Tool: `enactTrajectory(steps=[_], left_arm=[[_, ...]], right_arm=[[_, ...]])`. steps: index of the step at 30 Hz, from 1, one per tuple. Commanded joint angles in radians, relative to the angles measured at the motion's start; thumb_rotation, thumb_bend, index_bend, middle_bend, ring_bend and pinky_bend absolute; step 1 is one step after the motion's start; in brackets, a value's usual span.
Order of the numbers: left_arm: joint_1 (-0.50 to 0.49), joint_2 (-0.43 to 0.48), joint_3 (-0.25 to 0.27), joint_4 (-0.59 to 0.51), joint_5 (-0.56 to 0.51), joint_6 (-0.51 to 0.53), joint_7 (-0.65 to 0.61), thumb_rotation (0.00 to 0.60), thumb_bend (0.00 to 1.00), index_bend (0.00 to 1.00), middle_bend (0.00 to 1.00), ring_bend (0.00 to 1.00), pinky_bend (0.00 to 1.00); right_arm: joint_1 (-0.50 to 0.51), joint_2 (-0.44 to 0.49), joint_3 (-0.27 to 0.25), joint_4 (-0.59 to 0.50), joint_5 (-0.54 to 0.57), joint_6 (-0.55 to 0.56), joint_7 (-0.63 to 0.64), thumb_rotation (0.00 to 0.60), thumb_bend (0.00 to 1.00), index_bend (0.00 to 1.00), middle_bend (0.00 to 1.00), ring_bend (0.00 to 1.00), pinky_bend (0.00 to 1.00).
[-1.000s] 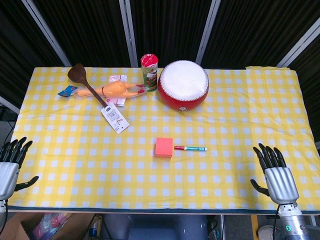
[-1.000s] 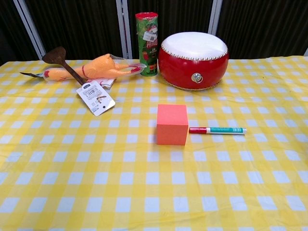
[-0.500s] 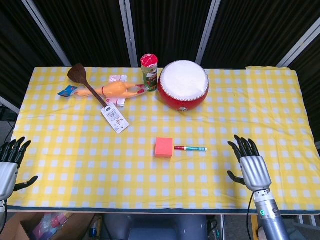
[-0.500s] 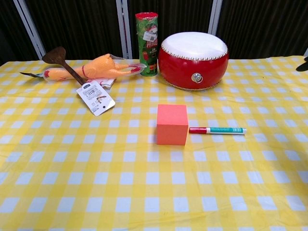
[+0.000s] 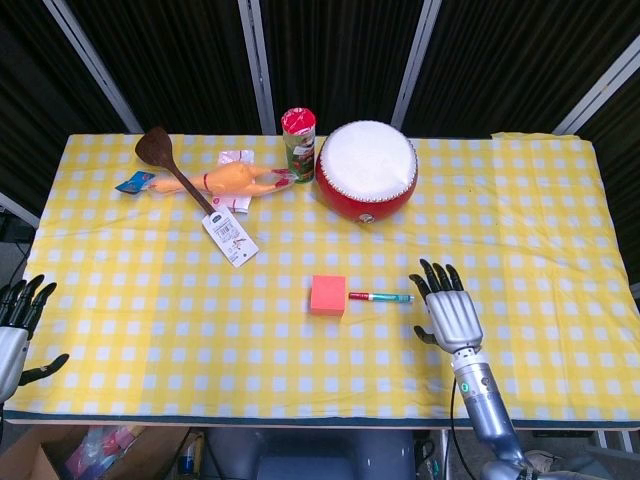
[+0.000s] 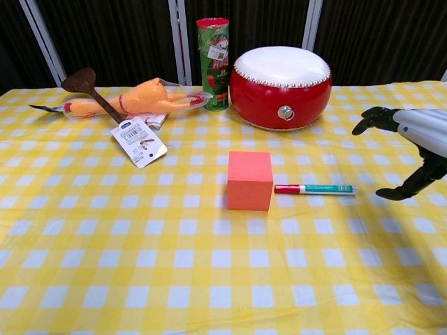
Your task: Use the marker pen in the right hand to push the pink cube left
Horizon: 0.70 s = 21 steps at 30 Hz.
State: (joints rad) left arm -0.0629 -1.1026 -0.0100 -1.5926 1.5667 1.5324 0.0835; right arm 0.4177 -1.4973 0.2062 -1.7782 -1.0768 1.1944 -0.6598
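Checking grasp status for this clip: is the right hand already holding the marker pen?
No. In the chest view the marker pen lies flat on the tablecloth beside the pink cube, and the right hand is open, apart from it.

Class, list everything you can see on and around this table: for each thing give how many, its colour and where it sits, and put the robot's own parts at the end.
pink cube: one, pink-orange, middle of the table.
marker pen: one, red cap and green barrel, lying flat just right of the cube, not held.
drum: one, red with white top, far middle.
snack can: one, green with red lid, upright, left of the drum.
rubber chicken: one, orange, far left, lying down.
wooden spatula: one, dark brown, far left, with a white tag.
tablecloth: one, yellow and white check.
left hand: one, grey and black, open, at the near left edge.
right hand: one, grey and black, open, right of the pen, not touching it.
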Motion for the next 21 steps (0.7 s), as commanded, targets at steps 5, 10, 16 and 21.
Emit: enactTrajectory(steps=[5,10,16,21], left_arm=[[-0.012,0.014,-0.002,-0.010,-0.027,-0.039,-0.019,0.600,0.00,0.00,0.00,0.00,0.00],[-0.015,0.018,0.001,-0.019,-0.024,-0.046,-0.014,0.600,0.00,0.00,0.00,0.00,0.00],[-0.020,0.022,-0.001,-0.024,-0.032,-0.058,-0.026,0.600,0.00,0.00,0.00,0.00,0.00],[-0.022,0.026,0.000,-0.026,-0.031,-0.061,-0.035,0.600,0.00,0.00,0.00,0.00,0.00]], right_arm=[[0.083,-0.086,0.028,0.091,0.127,-0.054,-0.077,0.600,0.29,0.27,0.01,0.00,0.00],[0.128,-0.129,0.048,0.140,0.174,-0.070,-0.090,0.600,0.29,0.28,0.02,0.00,0.00],[0.168,-0.164,0.067,0.194,0.220,-0.082,-0.087,0.600,0.29,0.31,0.03,0.00,0.00],[0.192,-0.184,0.072,0.236,0.260,-0.096,-0.086,0.600,0.29,0.32,0.04,0.00,0.00]])
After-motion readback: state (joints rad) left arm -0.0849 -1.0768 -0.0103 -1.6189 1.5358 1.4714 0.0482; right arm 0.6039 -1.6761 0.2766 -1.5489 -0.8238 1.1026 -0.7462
